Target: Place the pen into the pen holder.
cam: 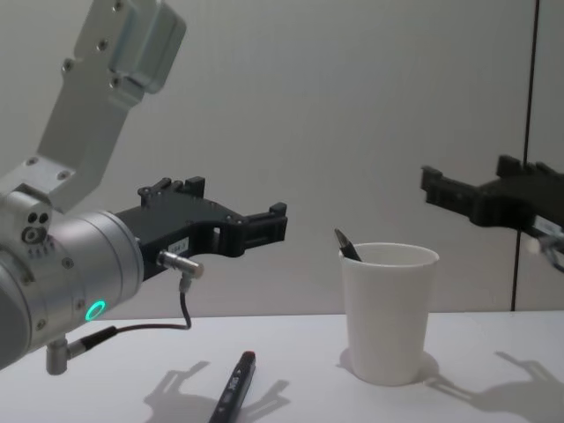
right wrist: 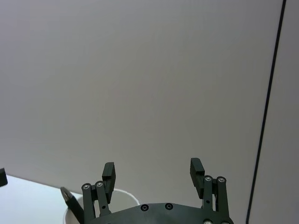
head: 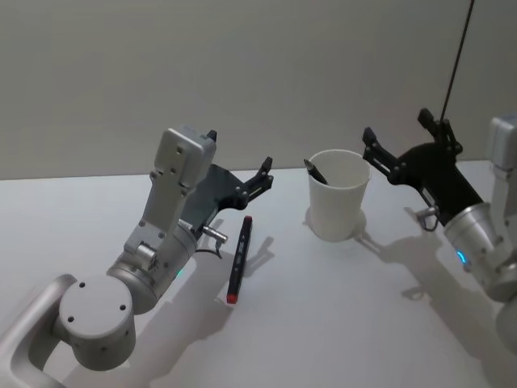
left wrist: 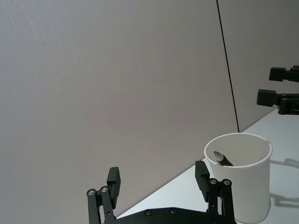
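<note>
A black pen with red ends [head: 239, 257] [cam: 233, 388] lies flat on the white table, left of the pen holder. The pen holder [head: 338, 198] [left wrist: 243, 179] [cam: 389, 308] [right wrist: 124, 192] is a white paper cup standing upright, with another dark pen [head: 315, 170] [left wrist: 223, 158] [cam: 347, 245] leaning inside it. My left gripper [head: 242, 155] [left wrist: 158, 179] [cam: 275, 224] hovers open above the lying pen, pointing toward the cup, and holds nothing. My right gripper [head: 396, 128] [right wrist: 152, 171] [cam: 464, 174] hangs open and bare just right of the cup, above rim height.
A plain grey wall stands close behind the table. A thin black seam runs down the wall to the right of the cup. Bare tabletop [head: 339, 323] stretches in front of the cup and the pen.
</note>
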You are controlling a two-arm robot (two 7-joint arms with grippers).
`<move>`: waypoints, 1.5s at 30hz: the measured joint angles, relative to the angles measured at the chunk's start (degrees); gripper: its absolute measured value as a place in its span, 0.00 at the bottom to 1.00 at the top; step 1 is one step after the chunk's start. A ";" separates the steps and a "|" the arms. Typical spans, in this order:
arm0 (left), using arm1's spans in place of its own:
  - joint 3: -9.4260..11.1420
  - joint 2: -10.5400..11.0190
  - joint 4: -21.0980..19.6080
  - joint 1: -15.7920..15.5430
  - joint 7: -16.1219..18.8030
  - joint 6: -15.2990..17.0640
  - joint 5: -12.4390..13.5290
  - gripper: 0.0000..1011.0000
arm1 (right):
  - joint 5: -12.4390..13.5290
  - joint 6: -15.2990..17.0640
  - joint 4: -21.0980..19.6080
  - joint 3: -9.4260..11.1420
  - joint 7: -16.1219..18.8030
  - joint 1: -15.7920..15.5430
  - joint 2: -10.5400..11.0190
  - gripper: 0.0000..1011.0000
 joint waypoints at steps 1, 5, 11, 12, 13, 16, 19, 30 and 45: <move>0.00 0.00 0.00 0.00 0.00 0.00 0.00 0.99 | 0.18 0.39 -0.56 0.03 -0.18 -0.44 0.30 0.99; 0.00 0.00 0.00 0.00 0.00 0.00 0.00 0.99 | 1.08 2.41 -3.17 0.24 -1.05 -2.50 1.64 0.99; 0.00 0.00 0.00 0.00 0.00 0.00 0.00 0.99 | 2.66 5.87 -7.80 0.60 -2.55 -6.19 4.07 0.99; 0.00 0.00 0.00 0.00 0.01 0.00 0.00 0.99 | 2.85 6.30 -8.32 0.65 -2.74 -6.62 4.35 0.99; 0.00 0.00 0.00 0.00 0.00 0.00 0.00 0.99 | 3.19 7.06 -9.37 0.72 -3.04 -7.45 4.88 0.99; 0.00 0.00 0.00 0.00 0.01 0.00 0.00 0.99 | 3.75 8.23 -10.86 0.85 -3.55 -8.63 5.67 0.99; 0.00 0.00 0.00 0.00 0.01 0.00 0.00 0.99 | 4.38 9.56 -12.67 0.98 -4.16 -10.07 6.59 0.99; 0.00 0.00 0.00 0.01 0.00 0.00 0.00 0.99 | 5.22 11.38 -14.97 1.18 -4.94 -11.93 7.82 0.99; -0.29 1.06 -3.39 1.91 0.73 4.49 -2.24 0.99 | 5.22 11.38 -15.02 1.17 -4.94 -11.96 7.83 0.99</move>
